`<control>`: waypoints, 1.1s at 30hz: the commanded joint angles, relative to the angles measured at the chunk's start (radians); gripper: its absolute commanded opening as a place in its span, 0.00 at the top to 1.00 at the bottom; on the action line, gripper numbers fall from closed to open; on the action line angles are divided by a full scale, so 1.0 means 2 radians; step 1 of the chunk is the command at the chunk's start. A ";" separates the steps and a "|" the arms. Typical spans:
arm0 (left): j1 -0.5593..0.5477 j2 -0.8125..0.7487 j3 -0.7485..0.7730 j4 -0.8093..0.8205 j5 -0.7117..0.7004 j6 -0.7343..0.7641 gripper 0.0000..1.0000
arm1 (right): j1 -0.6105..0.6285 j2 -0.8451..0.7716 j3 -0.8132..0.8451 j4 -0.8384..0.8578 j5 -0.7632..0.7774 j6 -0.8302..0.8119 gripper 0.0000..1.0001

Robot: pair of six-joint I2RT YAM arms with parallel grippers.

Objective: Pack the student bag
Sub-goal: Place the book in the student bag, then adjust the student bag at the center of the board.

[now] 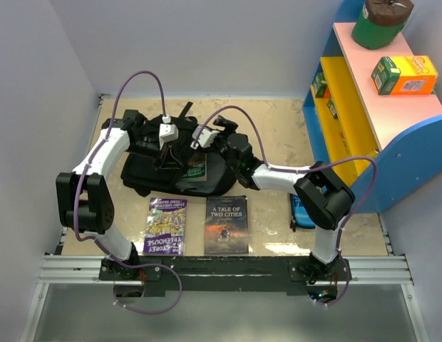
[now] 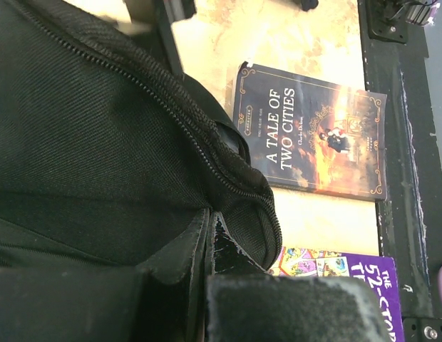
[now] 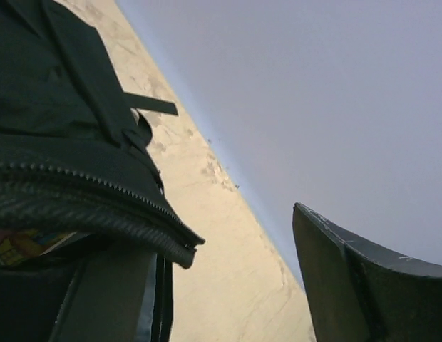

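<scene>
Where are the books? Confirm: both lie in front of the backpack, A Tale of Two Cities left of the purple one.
No: the top view shows A Tale of Two Cities right of the purple book, both in front of the backpack.

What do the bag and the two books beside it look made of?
Bag: black woven fabric, matte; the weave and zipper teeth show. A Tale of Two Cities and purple book: probably paperbacks, with thin printed card covers that seem smooth and lie flat.
</scene>
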 commanded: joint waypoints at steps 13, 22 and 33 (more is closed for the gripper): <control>0.009 -0.010 0.008 0.011 0.030 -0.014 1.00 | -0.007 0.007 0.112 -0.185 -0.121 -0.047 1.00; 0.008 -0.040 -0.026 0.304 -0.038 -0.282 1.00 | -0.067 -0.069 0.039 -0.037 -0.007 0.089 1.00; 0.008 -0.047 -0.041 0.328 -0.078 -0.326 1.00 | -0.051 -0.119 -0.011 -0.085 -0.008 0.185 1.00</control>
